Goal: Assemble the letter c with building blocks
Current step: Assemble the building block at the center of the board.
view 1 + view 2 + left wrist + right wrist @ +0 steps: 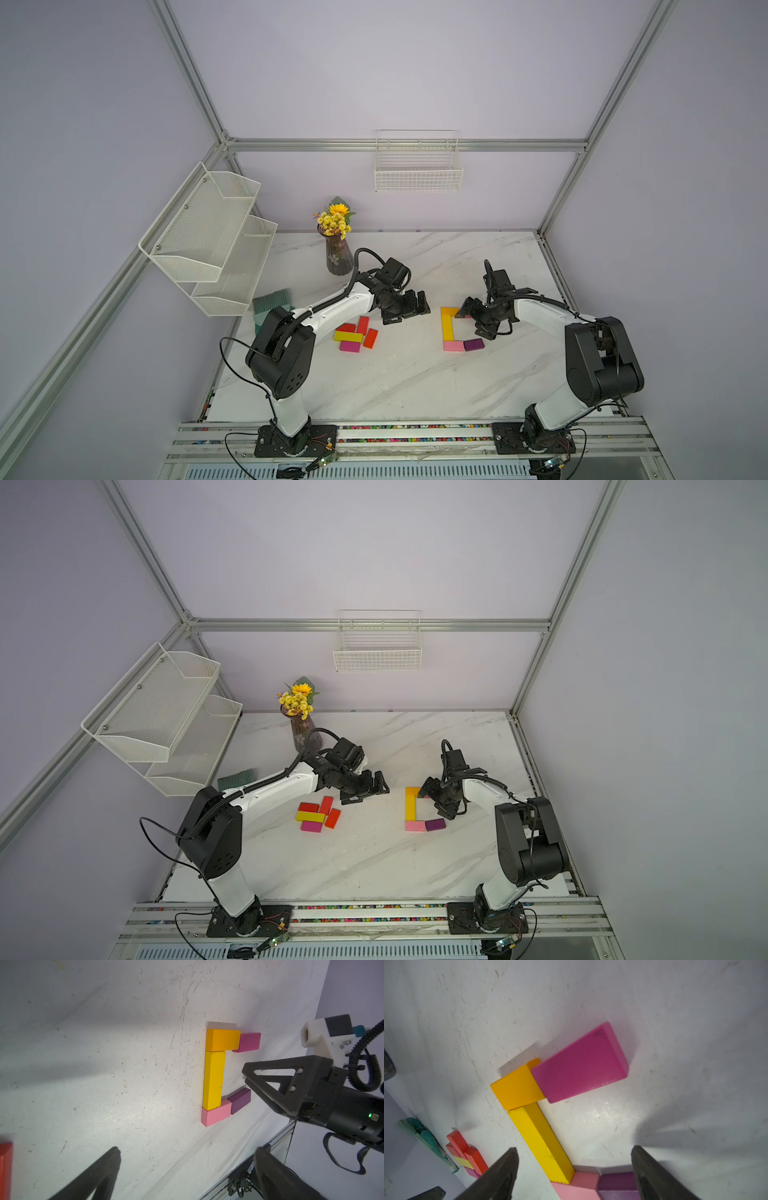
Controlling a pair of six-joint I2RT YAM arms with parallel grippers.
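Spare blocks (pixel 353 336) sit in a tight pile on the L side of the table (pixel 395 382): reds, a yellow, a magenta. Left gripper (pixel 409 311) hangs just beside them, jaws fully apart, nothing held.

Mid-right, the C lies flat: orange block (pixel 223 1040) at the top corner, long yellow block (pixel 214 1080) as the spine, pink block (pixel 217 1114) and purple block (pixel 241 1100) as the bottom arm. Magenta block (pixel 579 1064) touches the orange end as the top arm.

Right gripper (pixel 471 324) hovers over the C's mouth, jaws wide, empty.

Letter looks about done, so the step is prob. a clean exit or a final tidy. Go straight up first, no sideways sweep; the purple block is close to one jaw in the wrist view. Magenta may sit a touch off-line w/ orange, hard to tell. If so, nudge its long side gently.
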